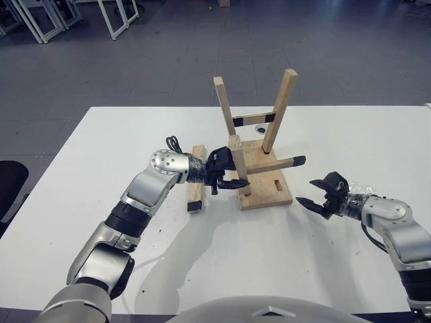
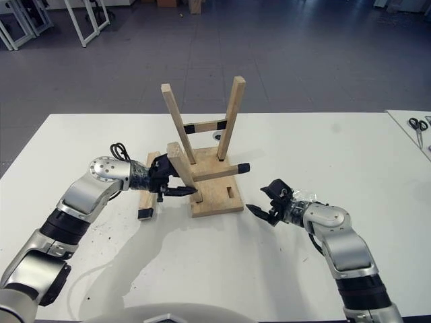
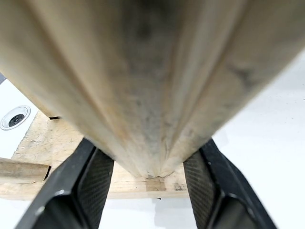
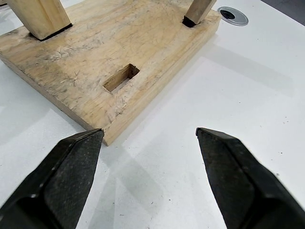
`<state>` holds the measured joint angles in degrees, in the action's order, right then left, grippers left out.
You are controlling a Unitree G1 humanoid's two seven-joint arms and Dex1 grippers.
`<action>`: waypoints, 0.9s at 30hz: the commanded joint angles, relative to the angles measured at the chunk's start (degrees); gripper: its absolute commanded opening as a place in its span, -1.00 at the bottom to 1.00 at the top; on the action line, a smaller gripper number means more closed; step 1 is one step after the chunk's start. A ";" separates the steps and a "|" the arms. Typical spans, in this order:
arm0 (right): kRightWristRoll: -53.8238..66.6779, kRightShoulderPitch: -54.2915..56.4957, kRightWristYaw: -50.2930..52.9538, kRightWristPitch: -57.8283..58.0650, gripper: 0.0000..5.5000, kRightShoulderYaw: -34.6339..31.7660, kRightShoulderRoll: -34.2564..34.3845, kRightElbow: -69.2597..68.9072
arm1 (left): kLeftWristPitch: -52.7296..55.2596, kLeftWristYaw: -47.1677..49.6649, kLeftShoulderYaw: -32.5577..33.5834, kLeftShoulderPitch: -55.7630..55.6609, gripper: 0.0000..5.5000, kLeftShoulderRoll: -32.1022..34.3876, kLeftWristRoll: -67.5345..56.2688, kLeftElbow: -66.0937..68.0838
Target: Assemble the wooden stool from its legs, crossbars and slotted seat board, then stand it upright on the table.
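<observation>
The slotted seat board [image 1: 266, 193] lies flat on the white table. Two legs [image 1: 224, 108] [image 1: 281, 108] stand in its far slots, joined by a crossbar [image 1: 254, 120]. A third leg [image 1: 238, 165] stands at the board's near left corner, and my left gripper [image 1: 231, 176] is shut on it. The left wrist view has this leg [image 3: 143, 71] between the pads [image 3: 95, 176]. A second crossbar [image 1: 276, 163] juts from that leg toward the right. My right gripper [image 4: 150, 132] is open just off the board's near right corner, by an empty slot [image 4: 121, 78].
A loose leg [image 1: 196, 178] lies on the table [image 1: 101, 161] left of the board, under my left forearm. A round cable grommet [image 4: 232, 15] sits in the tabletop behind the board. Scissors [image 2: 417, 124] lie on a neighbouring table at the far right.
</observation>
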<state>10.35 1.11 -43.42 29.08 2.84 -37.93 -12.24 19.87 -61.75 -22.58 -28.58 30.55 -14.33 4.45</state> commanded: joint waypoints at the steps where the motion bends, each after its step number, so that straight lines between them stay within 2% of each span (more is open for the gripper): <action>1: 0.17 -0.17 0.45 0.76 0.30 0.36 0.39 -0.79 | 0.17 -0.68 2.45 6.13 -0.02 4.58 0.59 -4.96; 4: 0.18 -0.84 1.07 1.07 0.30 0.32 0.69 -1.56 | 1.07 -1.29 6.99 13.48 -0.02 10.70 -0.79 -11.08; 6: 0.19 -1.51 1.69 1.27 0.30 0.01 0.95 -2.02 | 4.39 -0.63 14.70 15.52 -0.02 13.90 -4.70 -11.34; 9: 0.14 -2.36 2.39 1.23 0.30 -0.16 1.38 -2.20 | 14.15 3.24 29.39 6.99 -0.02 13.26 -17.94 -9.78; 11: 0.15 -2.63 2.55 1.17 0.30 -0.09 1.48 -2.16 | 20.50 7.34 34.66 -1.47 -0.02 10.37 -28.08 -11.80; 14: 0.23 -3.16 2.81 1.29 0.30 -0.37 1.46 -2.31 | 28.51 17.16 37.68 -17.06 -0.02 3.90 -41.53 -13.30; 17: 0.03 -3.27 3.15 1.18 0.30 -0.05 1.83 -2.08 | 33.74 25.05 36.13 -28.26 -0.02 -3.38 -50.91 -12.28; 19: -0.04 -3.26 3.37 1.22 0.30 0.36 2.10 -2.02 | 38.50 27.91 32.50 -29.52 -0.02 -5.62 -53.10 -12.60; 22: -0.22 -3.77 3.69 0.98 0.30 0.49 2.20 -1.85 | 45.45 28.97 25.47 -22.52 -0.02 -5.78 -51.73 -13.29; 24: -0.39 -3.93 4.12 0.90 0.30 0.57 2.42 -1.81 | 48.93 26.81 16.73 -13.22 -0.02 -2.50 -47.16 -13.68; 26: -0.80 -3.82 4.48 0.68 0.30 0.89 2.58 -1.69 | 48.66 24.02 7.36 -4.27 -0.02 1.67 -40.08 -11.92; 27: -0.88 -3.73 4.62 0.61 0.30 0.84 2.61 -1.59 | 47.21 23.46 6.16 -3.31 -0.02 2.02 -38.03 -10.50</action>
<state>10.15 -3.03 -39.53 29.80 3.41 -35.57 -13.88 63.63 -37.99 -5.56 -42.29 29.32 -61.76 -10.37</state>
